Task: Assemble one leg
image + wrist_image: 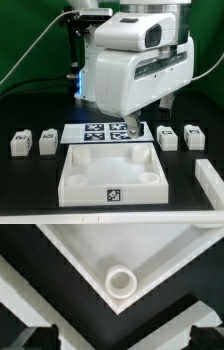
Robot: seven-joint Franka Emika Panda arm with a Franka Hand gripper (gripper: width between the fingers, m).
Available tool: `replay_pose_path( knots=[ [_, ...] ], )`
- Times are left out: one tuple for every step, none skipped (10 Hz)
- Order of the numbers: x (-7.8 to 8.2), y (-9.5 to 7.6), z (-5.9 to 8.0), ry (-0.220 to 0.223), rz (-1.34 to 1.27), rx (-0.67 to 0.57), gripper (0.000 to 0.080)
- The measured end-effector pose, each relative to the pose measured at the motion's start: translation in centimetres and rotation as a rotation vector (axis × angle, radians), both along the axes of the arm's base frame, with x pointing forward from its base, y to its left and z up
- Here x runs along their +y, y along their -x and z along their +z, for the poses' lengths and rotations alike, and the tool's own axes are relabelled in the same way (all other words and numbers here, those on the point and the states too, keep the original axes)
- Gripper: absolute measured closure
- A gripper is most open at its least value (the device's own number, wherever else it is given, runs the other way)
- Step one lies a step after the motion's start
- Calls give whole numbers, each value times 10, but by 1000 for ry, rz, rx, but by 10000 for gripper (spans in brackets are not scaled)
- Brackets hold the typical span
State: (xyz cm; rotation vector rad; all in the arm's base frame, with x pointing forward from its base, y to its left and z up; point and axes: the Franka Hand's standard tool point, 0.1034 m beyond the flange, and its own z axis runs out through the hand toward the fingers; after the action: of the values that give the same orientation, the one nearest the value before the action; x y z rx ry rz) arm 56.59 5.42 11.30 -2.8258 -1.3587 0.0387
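White corner socket (121, 282) close in wrist view, legs (46, 141) only in exterior view

legs (46, 141) white, black-and-white square tags | tabletop panel (80, 187) white, one black-and-white tag | marker board (100, 132) white, black-patterned tags | table (25, 195) black

Four small white tagged legs (47, 141), loose.

— Bright, even light here. The white arm (135, 65) nearly glares against the black bench (25, 190), upper middle of frame.
— The wrist picture's soft, though. The gripper (112, 339) looks dim and blurred.
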Motion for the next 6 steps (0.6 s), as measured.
replay_pose_path(
  knots=[
    [0,0,0,0,0,0,150],
    [0,0,0,0,0,0,150],
    [0,0,0,0,0,0,150],
    [0,0,0,0,0,0,150],
    [0,0,0,0,0,0,150],
    [0,0,0,0,0,0,150]
  ],
)
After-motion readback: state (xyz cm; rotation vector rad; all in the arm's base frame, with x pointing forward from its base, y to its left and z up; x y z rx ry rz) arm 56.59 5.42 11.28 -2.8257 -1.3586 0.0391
